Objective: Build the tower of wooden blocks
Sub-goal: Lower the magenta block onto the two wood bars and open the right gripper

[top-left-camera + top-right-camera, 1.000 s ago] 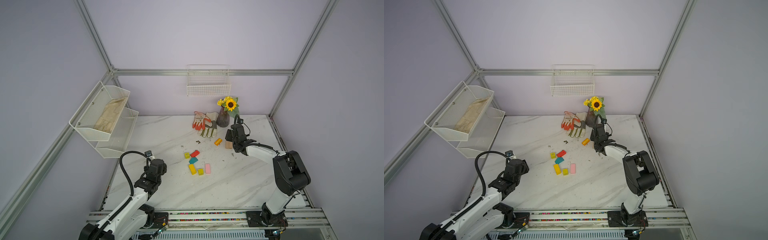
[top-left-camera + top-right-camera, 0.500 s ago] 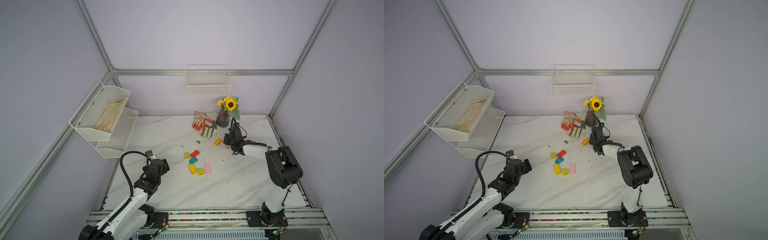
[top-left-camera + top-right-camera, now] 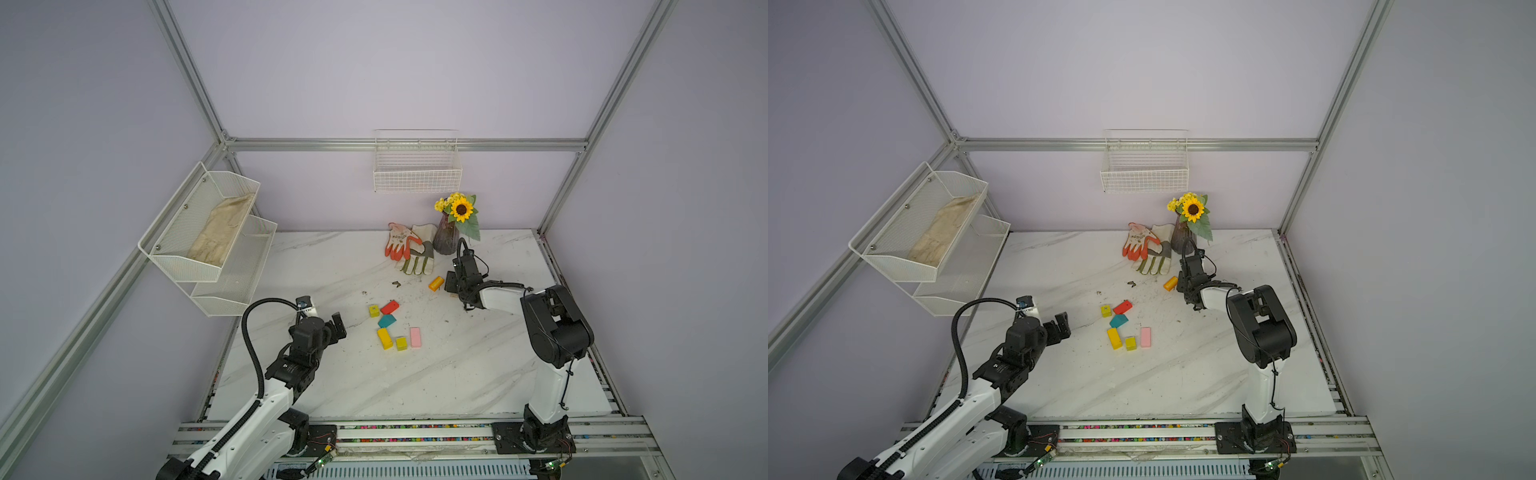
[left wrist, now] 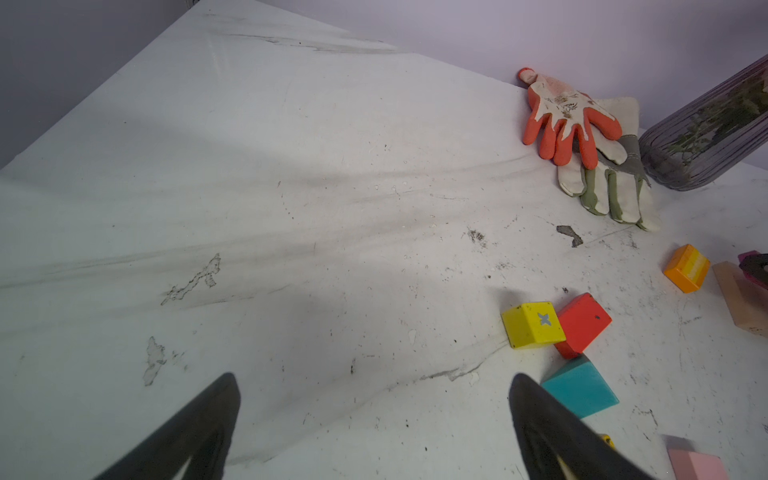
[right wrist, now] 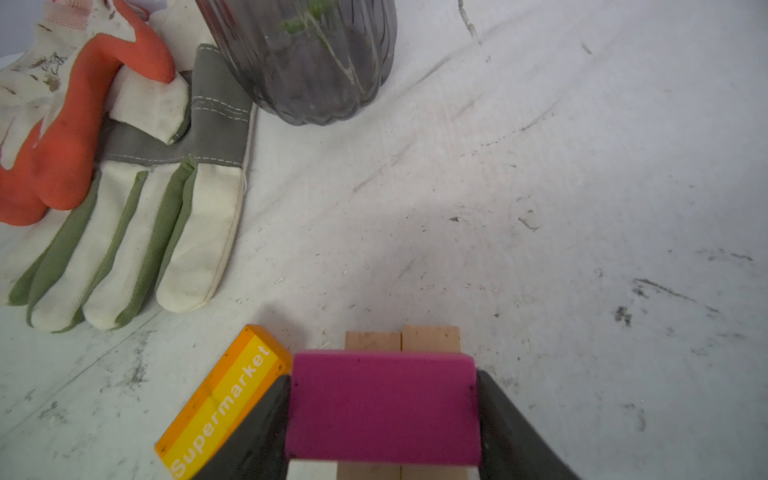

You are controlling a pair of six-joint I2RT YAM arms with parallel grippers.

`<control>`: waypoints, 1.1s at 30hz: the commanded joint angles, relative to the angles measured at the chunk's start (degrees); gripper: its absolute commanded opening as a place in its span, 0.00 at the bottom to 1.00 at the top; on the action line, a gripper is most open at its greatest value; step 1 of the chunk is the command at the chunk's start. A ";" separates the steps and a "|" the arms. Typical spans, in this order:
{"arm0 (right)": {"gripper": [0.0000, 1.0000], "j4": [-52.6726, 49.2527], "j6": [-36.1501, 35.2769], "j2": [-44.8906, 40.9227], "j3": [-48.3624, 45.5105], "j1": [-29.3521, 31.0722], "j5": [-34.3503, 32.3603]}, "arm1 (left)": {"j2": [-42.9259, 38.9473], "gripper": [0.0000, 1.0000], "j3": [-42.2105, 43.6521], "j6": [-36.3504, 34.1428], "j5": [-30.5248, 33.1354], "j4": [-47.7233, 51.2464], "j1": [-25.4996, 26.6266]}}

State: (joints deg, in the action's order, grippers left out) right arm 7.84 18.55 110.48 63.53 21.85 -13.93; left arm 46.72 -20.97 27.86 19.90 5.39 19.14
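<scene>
Your right gripper (image 5: 382, 379) pinches a magenta painted wooden block (image 5: 382, 415) by its two ends, directly over a tan bare-wood block (image 5: 403, 338). In both top views this is right of centre, just beside an orange wooden bar (image 5: 224, 399) printed "Supermarket". Your left gripper (image 4: 374, 380) is spread wide and empty, lower left of centre. The other loose wood blocks (image 3: 386, 321), yellow, red, teal and pink, lie flat mid-frame between the arms.

A red block (image 4: 584, 322) touched the yellow cube (image 4: 532, 324); a teal block (image 4: 579, 390) lay near that cube, gloves (image 4: 582, 124) well beyond.
</scene>
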 commanded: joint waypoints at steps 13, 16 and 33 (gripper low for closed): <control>0.27 -2.62 0.37 0.15 1.85 -0.18 -2.31 | -0.89 1.00 -0.22 -0.87 -0.28 -2.38 -0.33; 0.28 -2.79 0.49 0.22 1.88 -0.20 -2.41 | -0.89 1.00 -0.30 -0.87 -0.26 -2.40 -0.34; 0.33 -3.87 0.67 1.13 2.58 -0.22 -2.61 | -0.92 0.99 -0.28 -0.87 -0.15 -2.48 -0.33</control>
State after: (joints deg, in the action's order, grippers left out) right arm 5.21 18.79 110.72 64.40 21.85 -15.55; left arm 46.48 -20.97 27.83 19.75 5.21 19.14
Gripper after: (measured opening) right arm 0.633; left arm 0.995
